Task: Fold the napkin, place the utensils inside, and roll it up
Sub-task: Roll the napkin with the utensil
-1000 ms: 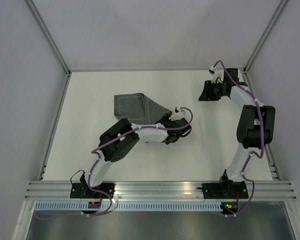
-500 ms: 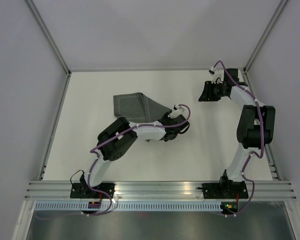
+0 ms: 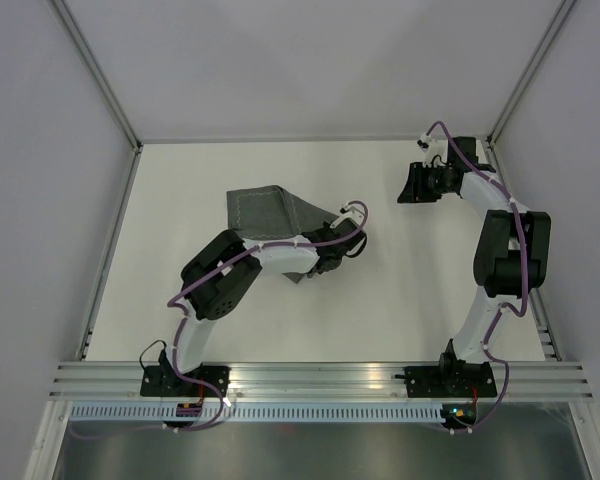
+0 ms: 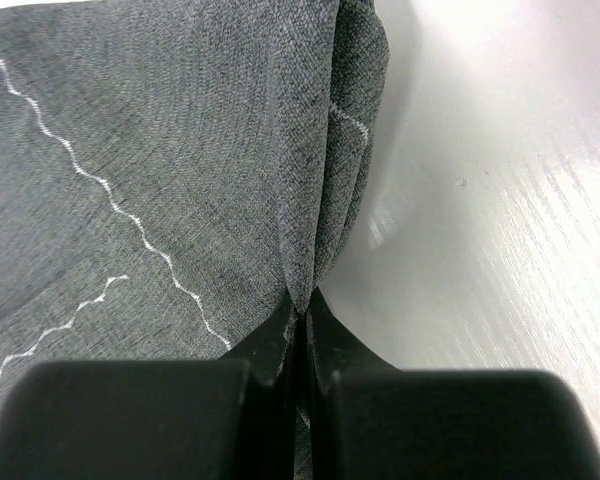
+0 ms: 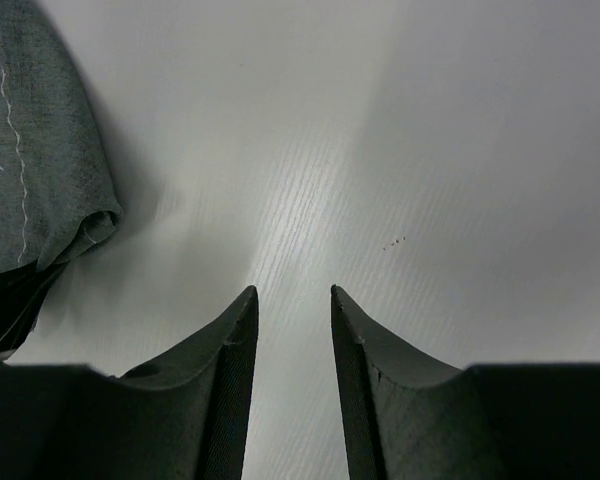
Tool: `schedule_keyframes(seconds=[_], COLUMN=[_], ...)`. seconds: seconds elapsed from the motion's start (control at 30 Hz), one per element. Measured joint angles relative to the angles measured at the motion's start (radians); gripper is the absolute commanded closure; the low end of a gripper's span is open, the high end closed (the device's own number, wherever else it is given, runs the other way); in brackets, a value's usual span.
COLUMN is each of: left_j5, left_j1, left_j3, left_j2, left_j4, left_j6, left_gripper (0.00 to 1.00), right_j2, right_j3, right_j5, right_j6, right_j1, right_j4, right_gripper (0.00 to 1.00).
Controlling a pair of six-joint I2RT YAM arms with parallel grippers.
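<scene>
The dark grey napkin lies bunched on the white table left of centre, its pale stitched line showing. In the left wrist view the napkin fills the left side, and my left gripper is shut on a raised fold at its right edge. From above, the left gripper sits at the napkin's near right corner. My right gripper hovers at the back right, apart from the cloth. Its fingers are open over bare table in the right wrist view, with the napkin at the far left. No utensils are in view.
White walls and a metal frame enclose the table on three sides. An aluminium rail carrying both arm bases runs along the near edge. The right arm's elbow stands tall by the right wall.
My left gripper has turned slightly at the napkin's edge and closed on a fold of it. The right arm has stayed in place.
</scene>
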Motion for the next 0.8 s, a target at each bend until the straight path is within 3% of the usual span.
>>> schedule_keyframes(seconds=[0.07, 0.17, 0.3, 0.6, 0.8], left_j5=[0.04, 0.084, 0.114, 0.153, 0.154], left_j1=[0.011, 0.026, 0.029, 0.026, 0.055], left_j3=[-0.01, -0.025, -0.034, -0.083, -0.124], left_j2=[-0.013, -0.029, -0.05, -0.117, -0.249], left_j4=[0.006, 0.016, 0.018, -0.017, -0.058], left_j6=[0.006, 0.017, 0.022, 0.005, -0.068], left_gripper=[0.97, 0.68, 0.5, 0.38, 0.37], right_j2=[-0.001, -0.005, -0.011, -0.022, -0.026], right_j3=[0.0, 0.0, 0.0, -0.005, -0.02], right_j5=[0.0, -0.002, -0.011, -0.019, -0.019], right_j6=[-0.007, -0.014, -0.017, -0.034, -0.045], right_j1=[0.0, 0.0, 0.0, 0.0, 0.0], right_j4=[0.0, -0.001, -0.003, -0.01, -0.019], right_gripper=[0.59, 0.59, 0.59, 0.58, 0.59])
